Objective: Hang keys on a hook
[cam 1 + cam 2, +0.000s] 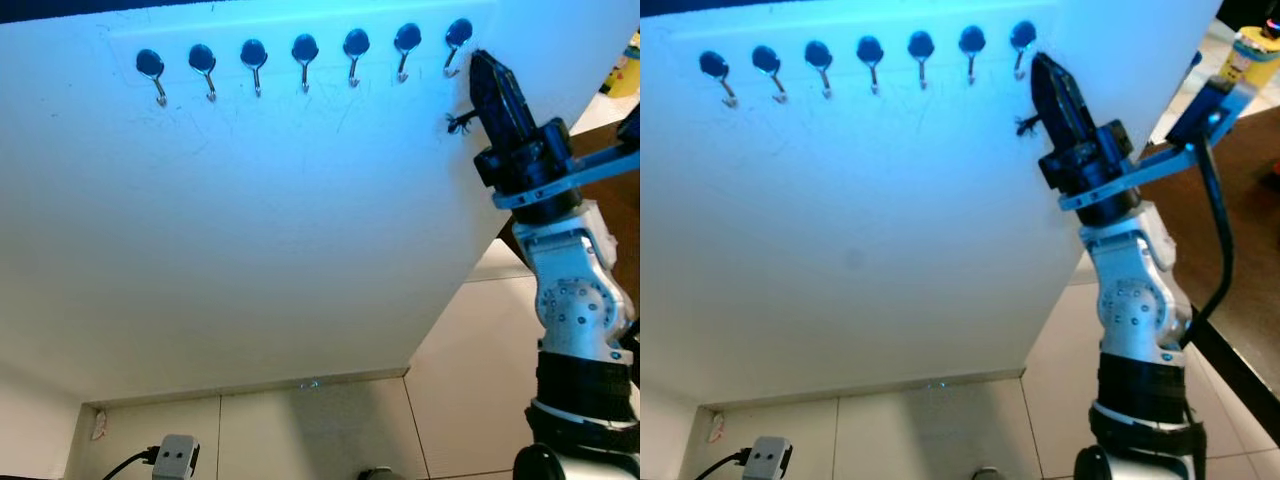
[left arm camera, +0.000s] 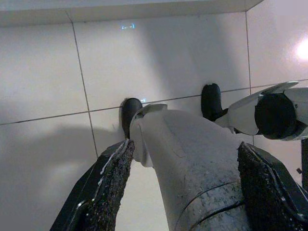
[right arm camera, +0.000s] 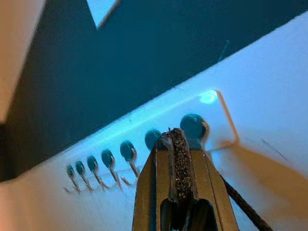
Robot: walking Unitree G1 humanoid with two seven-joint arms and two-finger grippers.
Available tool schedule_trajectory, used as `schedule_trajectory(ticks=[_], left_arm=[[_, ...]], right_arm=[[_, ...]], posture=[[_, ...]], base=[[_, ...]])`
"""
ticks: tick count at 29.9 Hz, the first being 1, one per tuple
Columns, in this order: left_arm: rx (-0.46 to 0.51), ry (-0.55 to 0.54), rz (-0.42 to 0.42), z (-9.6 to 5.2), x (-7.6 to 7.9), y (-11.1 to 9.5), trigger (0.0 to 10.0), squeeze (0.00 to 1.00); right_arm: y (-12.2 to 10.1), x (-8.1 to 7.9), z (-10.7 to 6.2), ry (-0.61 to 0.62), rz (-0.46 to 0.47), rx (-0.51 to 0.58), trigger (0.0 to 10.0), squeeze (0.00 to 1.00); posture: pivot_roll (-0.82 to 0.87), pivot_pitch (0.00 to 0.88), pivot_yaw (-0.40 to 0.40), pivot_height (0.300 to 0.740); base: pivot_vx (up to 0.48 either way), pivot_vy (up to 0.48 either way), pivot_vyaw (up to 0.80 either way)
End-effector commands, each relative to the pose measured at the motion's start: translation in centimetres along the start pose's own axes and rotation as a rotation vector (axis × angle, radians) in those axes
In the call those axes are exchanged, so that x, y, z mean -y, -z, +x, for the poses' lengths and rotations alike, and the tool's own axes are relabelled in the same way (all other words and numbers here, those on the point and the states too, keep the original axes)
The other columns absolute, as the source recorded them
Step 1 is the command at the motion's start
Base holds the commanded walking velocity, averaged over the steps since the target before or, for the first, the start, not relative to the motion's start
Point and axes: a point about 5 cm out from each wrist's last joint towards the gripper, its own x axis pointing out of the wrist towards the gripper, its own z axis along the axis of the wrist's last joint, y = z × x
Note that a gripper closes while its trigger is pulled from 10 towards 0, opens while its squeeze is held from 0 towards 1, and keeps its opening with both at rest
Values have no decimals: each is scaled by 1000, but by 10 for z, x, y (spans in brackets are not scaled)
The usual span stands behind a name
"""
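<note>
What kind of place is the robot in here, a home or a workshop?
Probably a home, perhaps an entry area: a white wall panel carries a row of key hooks, the floor is pale tile, and a plug sits low by the wall.

Silver jointed right arm (image 1: 1135, 300), black cable, long black right hand (image 1: 1055, 85).

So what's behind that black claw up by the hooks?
The white board and its last hook, just above the right claw. Something small and dark pokes out beside it; the rest is covered.

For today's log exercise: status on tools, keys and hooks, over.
Right tool shut, raised beside end hook. Keys sticking out sideways from its fingers. Left tool idle. Nothing blocking.
</note>
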Motion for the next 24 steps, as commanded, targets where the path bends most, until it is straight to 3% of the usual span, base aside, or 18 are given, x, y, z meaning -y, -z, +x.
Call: schedule_trajectory(ticks=[1,12,13,14,16,17,19,20,21,22,24], left_arm=[[-66,8,-28,-4,2,19,10000,0],[-64,8,-25,-3,2,17,10000,0],[-65,10,-24,-3,2,16,10000,0],[-68,16,-22,-2,4,16,10000,0],[-68,16,-22,-2,4,16,10000,0],[-68,20,-22,-2,4,16,10000,0],[-68,20,-22,-2,4,16,10000,0],[-67,22,-26,-2,4,16,10000,0],[-72,30,-29,-4,3,18,10000,0],[-72,30,-29,-4,3,18,10000,0],[-83,36,-26,-5,3,21,10000,0]], right_arm=[[-2,-1,3,-7,29,20,10000,0],[10,1,-3,23,-29,-68,10000,0],[11,-2,-6,8,-25,-83,10000,0],[5,-11,-21,-68,13,-85,10000,0],[5,-11,-21,-68,13,-85,10000,0],[1,-16,-36,-98,40,-104,10000,0],[1,-16,-36,-98,40,-104,10000,0],[0,-18,-55,-94,55,-158,10000,0],[12,-24,-102,-62,83,-354,10000,0],[12,-24,-102,-62,83,-354,10000,0],[22,-31,-129,-35,116,-476,10000,0]], posture=[[-5,112,79,740],[-7,110,78,740],[-7,111,77,740],[6,109,65,740],[6,109,65,740],[9,108,63,740],[9,108,63,740],[8,109,61,740],[-4,116,71,740],[-4,116,71,740],[-13,122,76,740]], base=[[0,0,0],[0,0,0],[0,0,0],[0,0,0],[0,0,0],[0,0,0],[0,0,0],[0,0,0],[0,0,0],[0,0,0],[0,0,0]])
